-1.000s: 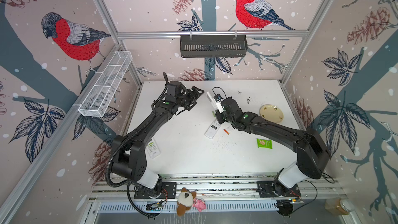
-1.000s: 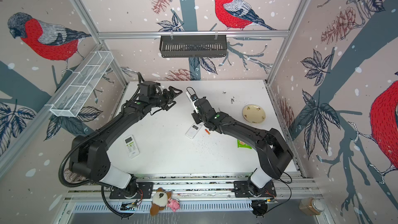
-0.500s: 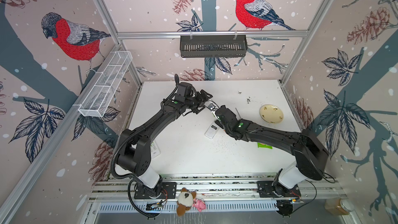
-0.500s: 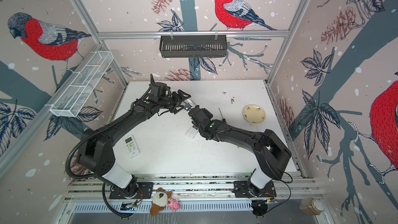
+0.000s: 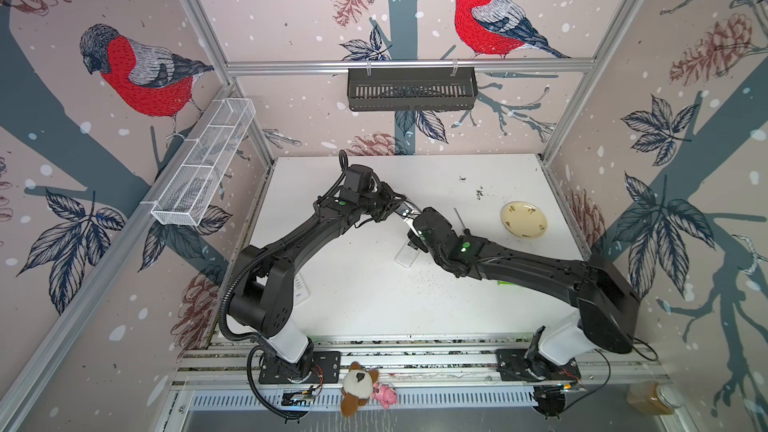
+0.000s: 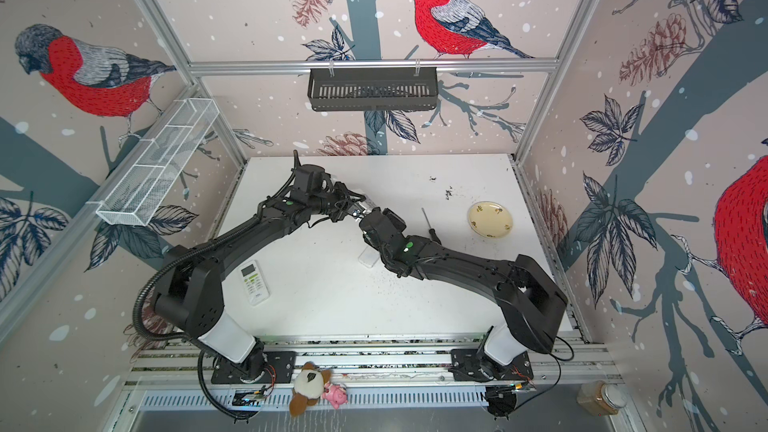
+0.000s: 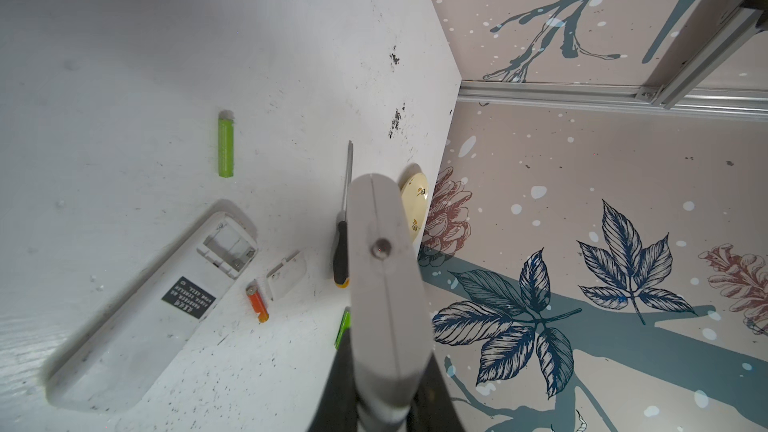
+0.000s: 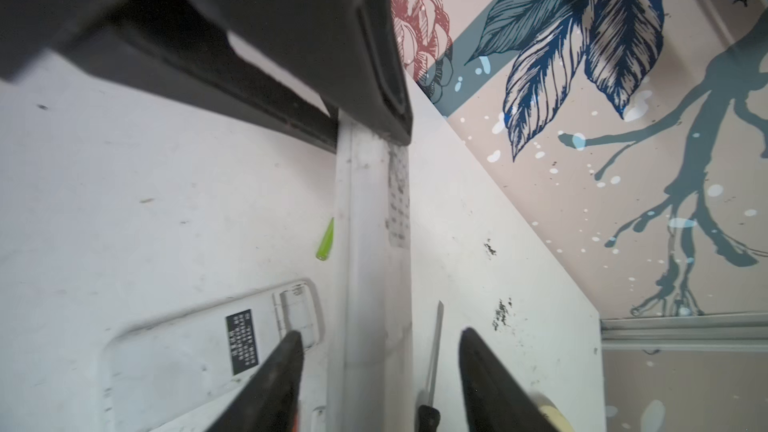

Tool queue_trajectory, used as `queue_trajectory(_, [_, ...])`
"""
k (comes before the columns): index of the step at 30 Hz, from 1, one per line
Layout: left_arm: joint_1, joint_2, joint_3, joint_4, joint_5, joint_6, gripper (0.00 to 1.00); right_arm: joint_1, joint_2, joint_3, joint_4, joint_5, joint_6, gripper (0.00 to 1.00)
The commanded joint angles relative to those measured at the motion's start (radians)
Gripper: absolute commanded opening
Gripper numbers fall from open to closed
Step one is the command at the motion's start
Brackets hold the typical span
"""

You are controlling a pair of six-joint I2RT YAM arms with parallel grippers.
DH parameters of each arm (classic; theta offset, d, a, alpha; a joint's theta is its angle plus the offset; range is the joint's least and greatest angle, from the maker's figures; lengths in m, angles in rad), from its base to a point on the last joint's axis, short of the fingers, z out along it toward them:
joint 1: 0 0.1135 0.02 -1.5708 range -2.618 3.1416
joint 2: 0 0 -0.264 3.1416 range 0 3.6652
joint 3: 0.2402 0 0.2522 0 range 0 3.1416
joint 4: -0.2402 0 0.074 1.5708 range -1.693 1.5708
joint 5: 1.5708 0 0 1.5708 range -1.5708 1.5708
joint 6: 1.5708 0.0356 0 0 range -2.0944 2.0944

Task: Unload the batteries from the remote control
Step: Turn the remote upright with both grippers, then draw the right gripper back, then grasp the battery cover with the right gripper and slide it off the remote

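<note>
Mid-frame, left tool (image 5: 401, 207) clenches the white remote (image 7: 382, 284); right tool (image 8: 381, 332) gapes released around it. The green battery (image 7: 225, 143) on the worktop (image 7: 124, 35) looks light, stiff, slick: pinch mid-barrel.

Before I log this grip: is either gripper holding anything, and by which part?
The left gripper clamps the remote by one end, holding it off the table. The right gripper is open around the other end, its fingers clear of it.
</note>
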Motion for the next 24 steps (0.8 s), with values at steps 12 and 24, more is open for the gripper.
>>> queue_trajectory(12, [0.164, -0.06, -0.28, 0.538, -0.071, 0.148, 0.0, -0.27, -0.235, -0.06, -0.113, -0.847, 0.53, 0.92])
queue_trajectory(24, [0.169, -0.113, -0.479, 0.976, 0.027, 0.282, 0.0, -0.551, 0.138, 0.055, 0.353, -1.431, 1.179, 0.98])
